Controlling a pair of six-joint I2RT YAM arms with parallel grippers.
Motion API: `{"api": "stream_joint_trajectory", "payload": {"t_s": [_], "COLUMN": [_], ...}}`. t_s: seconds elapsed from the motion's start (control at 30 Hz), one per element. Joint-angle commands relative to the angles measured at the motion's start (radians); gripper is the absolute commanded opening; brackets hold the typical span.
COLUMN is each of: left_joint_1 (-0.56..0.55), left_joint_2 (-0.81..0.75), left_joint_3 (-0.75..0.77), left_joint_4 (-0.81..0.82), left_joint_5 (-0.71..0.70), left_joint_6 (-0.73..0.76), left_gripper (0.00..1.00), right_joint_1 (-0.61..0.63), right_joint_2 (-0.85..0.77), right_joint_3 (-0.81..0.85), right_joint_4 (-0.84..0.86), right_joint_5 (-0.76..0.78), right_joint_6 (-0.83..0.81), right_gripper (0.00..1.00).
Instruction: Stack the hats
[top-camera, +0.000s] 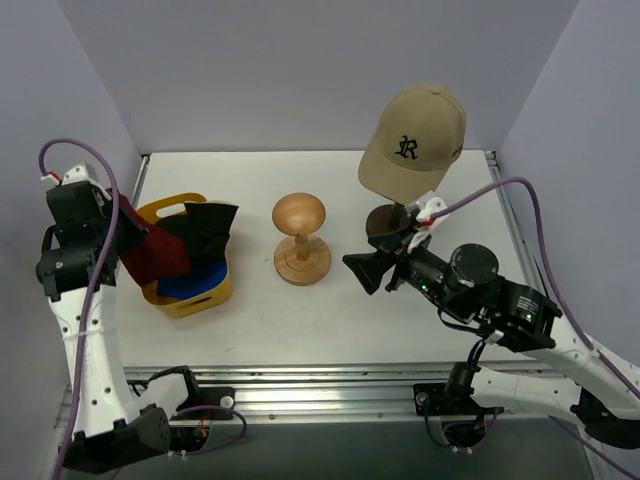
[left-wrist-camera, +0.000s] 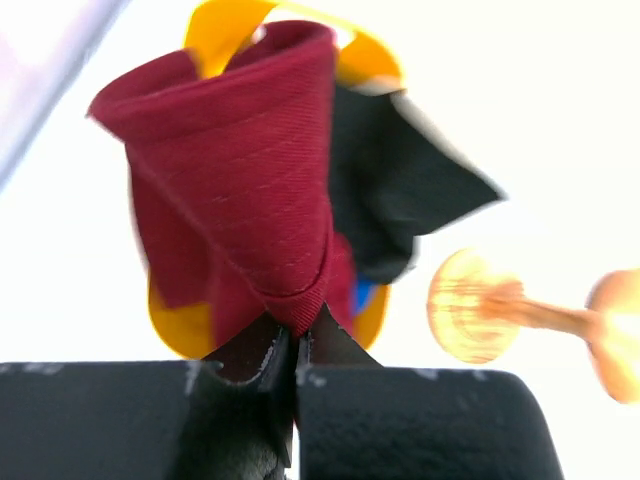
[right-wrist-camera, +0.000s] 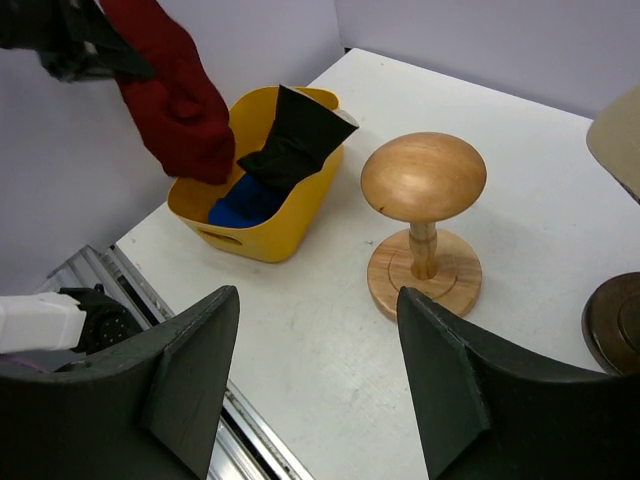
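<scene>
Left gripper (left-wrist-camera: 295, 345) held high over the left side of the table (top-camera: 330, 310), jaws pinched tight on a fold of the dark red bucket hat (left-wrist-camera: 250, 170). Hanging from that pinch as a bunched cone of ribbed, stitched twill, lower end at the yellow plastic tray (top-camera: 195, 300); touching it or not, cannot tell. Inside the tray: black bucket hat (top-camera: 205, 232), stiff brim jutting up past the rim, and beneath it the bright blue baseball cap (top-camera: 190, 283), mostly covered. Tan baseball cap (top-camera: 415, 135) well apart at the far right, perched high above a dark round base (top-camera: 385, 222), dark embroidered logo showing; support under the crown hidden. Between tray and cap, wooden mushroom-shaped stand (top-camera: 300, 240): smooth turned wood, bare dome on a thin stem and ringed foot. Right gripper (top-camera: 362, 268) high and level just beside the dark base, fingers (right-wrist-camera: 195, 360) spread wide with nothing between them, pointed toward the stand. Left wrist view blurred and overexposed; tan cap cut off at the edge of the right wrist view.
</scene>
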Motion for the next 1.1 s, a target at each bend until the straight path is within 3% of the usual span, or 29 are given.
{"api": "stream_joint_trajectory", "payload": {"t_s": [0.0, 0.13, 0.3, 0.43, 0.6, 0.77, 1.07], "left_joint_1": [-0.040, -0.071, -0.109, -0.190, -0.308, -0.379, -0.437], "left_joint_2": [-0.081, -0.121, -0.152, -0.221, -0.276, -0.313, -0.375], "left_joint_3": [0.170, 0.222, 0.166, 0.052, -0.041, -0.155, -0.238], "left_joint_4": [-0.060, -0.098, -0.022, 0.154, 0.313, 0.446, 0.430], "left_joint_5": [0.079, 0.178, 0.590, 0.772, 0.835, 0.912, 0.965], "left_joint_6": [0.110, 0.166, 0.165, 0.090, -0.019, -0.106, -0.068], "left_gripper": [0.02, 0.02, 0.02, 0.02, 0.02, 0.02, 0.02], "right_joint_1": [0.008, 0.009, 0.011, 0.011, 0.011, 0.011, 0.011], "right_joint_2": [0.135, 0.267, 0.385, 0.398, 0.407, 0.425, 0.404], "right_joint_3": [0.117, 0.247, 0.361, 0.369, 0.361, 0.362, 0.344], "right_joint_4": [0.044, 0.066, 0.118, 0.164, 0.153, 0.101, 0.041], "right_joint_5": [0.010, -0.031, -0.187, -0.304, -0.441, -0.473, -0.407], "right_joint_6": [-0.063, -0.141, -0.241, -0.353, -0.410, -0.466, -0.558], "right_gripper": [0.60, 0.60, 0.60, 0.62, 0.65, 0.66, 0.69]}}
